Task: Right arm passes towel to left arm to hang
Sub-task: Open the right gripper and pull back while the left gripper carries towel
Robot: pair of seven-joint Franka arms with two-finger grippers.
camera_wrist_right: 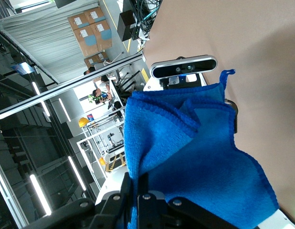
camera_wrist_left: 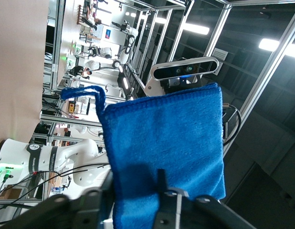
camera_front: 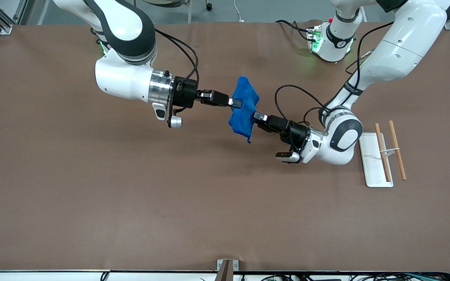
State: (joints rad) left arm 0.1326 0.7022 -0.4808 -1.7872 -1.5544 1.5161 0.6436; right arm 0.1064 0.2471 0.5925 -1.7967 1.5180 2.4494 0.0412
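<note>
The blue towel (camera_front: pixel 244 113) hangs in the air over the middle of the table, its small loop (camera_front: pixel 249 139) at the lowest corner. My right gripper (camera_front: pixel 237 103) comes from the right arm's end and is shut on the towel's edge; the right wrist view shows its fingers pinched on the cloth (camera_wrist_right: pixel 199 162) at the gripper (camera_wrist_right: pixel 140 179). My left gripper (camera_front: pixel 257 116) meets the towel from the left arm's end. In the left wrist view its fingers stand apart with the towel (camera_wrist_left: pixel 171 138) between them at the gripper (camera_wrist_left: pixel 135 183).
A white base (camera_front: pixel 370 171) with two wooden rods (camera_front: pixel 397 150) lies on the brown table near the left arm's end, beside the left arm's wrist. Each wrist view shows the other arm's wrist camera (camera_wrist_left: pixel 185 70) past the towel.
</note>
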